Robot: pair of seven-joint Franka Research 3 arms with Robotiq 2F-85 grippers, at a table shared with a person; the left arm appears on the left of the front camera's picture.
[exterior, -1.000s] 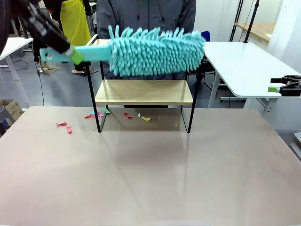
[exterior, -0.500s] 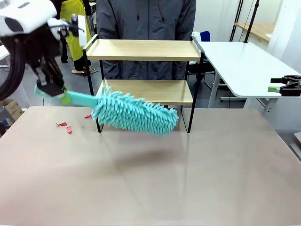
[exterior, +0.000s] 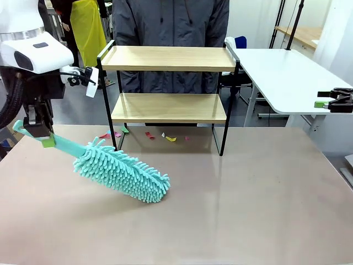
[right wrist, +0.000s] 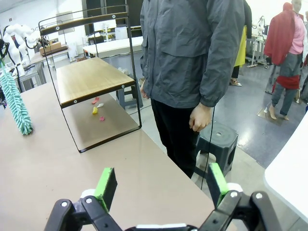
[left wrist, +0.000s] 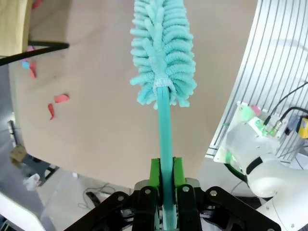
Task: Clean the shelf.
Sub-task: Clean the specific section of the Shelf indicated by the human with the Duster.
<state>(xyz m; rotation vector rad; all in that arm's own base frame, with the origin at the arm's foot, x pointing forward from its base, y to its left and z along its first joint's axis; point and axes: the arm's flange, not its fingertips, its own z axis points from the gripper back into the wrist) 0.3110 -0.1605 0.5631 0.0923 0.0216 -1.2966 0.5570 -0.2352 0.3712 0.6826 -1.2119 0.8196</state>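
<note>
Left tool (exterior: 47,141), seen from the front, is clamped shut on the flat handle of a teal microfibre duster (exterior: 122,175), above the table's (exterior: 231,210) left edge. The duster slants down to the right, with its fluffy head low over the table in front of the shelf (exterior: 168,59). Whether the head touches the surface I cannot tell. The shelf stands at the far middle of the table, its 2 light wooden boards set in a thin black frame. Coloured paper scraps (exterior: 170,138) lie on the table beneath it. A person in a grey jacket (exterior: 171,22) stands just behind the shelf. The right tool (exterior: 321,99) hangs at the picture's right edge, off the table, jaws apart and empty.

From the left wrist, the left tool (left wrist: 163,175) has its green pads pressed against both sides of the duster (left wrist: 163,53) handle. The handle runs straight up to the head above the table (left wrist: 110,120). A corner of the shelf (left wrist: 12,24) shows at top left, with paper scraps (left wrist: 60,98) near it.

From the right wrist, the right tool (right wrist: 161,185) stands wide open with nothing between its pads. The shelf (right wrist: 91,77) sits beyond it on the table (right wrist: 72,163), with paper scraps (right wrist: 95,109) under its lower board. The duster (right wrist: 17,106) is at far left, and the person (right wrist: 192,48) stands beside the table edge.
</note>
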